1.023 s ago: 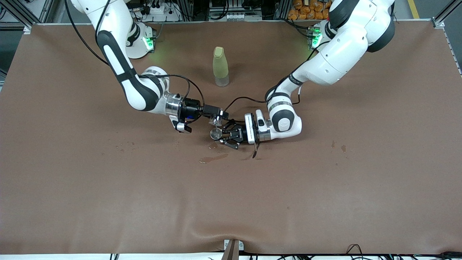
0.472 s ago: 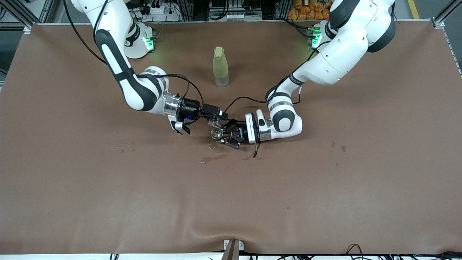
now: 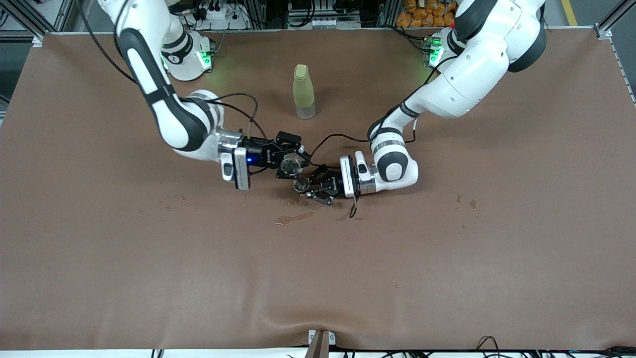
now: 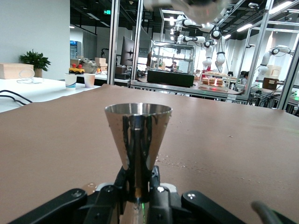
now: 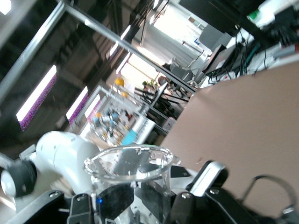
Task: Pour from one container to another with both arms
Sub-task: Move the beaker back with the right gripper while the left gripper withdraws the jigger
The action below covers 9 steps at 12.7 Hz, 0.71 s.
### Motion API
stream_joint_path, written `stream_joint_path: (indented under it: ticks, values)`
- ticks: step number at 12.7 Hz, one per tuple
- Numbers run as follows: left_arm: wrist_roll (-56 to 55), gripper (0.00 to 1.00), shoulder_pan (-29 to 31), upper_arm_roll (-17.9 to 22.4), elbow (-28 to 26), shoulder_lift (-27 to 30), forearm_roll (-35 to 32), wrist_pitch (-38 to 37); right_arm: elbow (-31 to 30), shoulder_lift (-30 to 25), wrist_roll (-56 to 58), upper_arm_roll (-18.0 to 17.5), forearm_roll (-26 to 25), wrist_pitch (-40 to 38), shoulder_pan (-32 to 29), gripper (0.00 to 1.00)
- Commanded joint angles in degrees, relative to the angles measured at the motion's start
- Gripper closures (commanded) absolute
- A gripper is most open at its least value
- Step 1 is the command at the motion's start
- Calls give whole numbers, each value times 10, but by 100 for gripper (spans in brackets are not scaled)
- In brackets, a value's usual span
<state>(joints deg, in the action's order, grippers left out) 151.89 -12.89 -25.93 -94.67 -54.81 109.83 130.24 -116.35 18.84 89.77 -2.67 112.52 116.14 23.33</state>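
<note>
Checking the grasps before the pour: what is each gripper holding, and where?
The left gripper holds a metal jigger at its narrow waist. The right gripper holds a clear glass cup by its lower body.

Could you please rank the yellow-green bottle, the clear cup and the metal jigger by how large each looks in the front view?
1. Yellow-green bottle, clearly the largest.
2. Clear cup, held in the right tool.
3. Metal jigger, held in the left tool.
The cup and jigger look close in size, so their order is unsure.

Yellow-green bottle (image 3: 303, 92) upright on brown table (image 3: 447, 258), wet spill patch (image 3: 294, 218) nearer the camera
</note>
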Motion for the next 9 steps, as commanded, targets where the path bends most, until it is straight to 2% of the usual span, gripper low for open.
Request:
stream_joint_path:
  ticks: [1,2,6,9]
  values:
    - [6,100,44,-3,-31,39,10,-6,1,-47,43,33,-140,-6,-38,100]
    - [5,100,55,-3,-44,51,10,-7,3,-53,71,44,-184,-19,-50,100]
    - [3,100,125,-4,-89,82,-37,-40,13,-46,209,106,-255,-113,-92,100]
    - [-27,100,234,-4,-110,86,-167,-114,23,-36,310,118,-293,-161,-142,100]
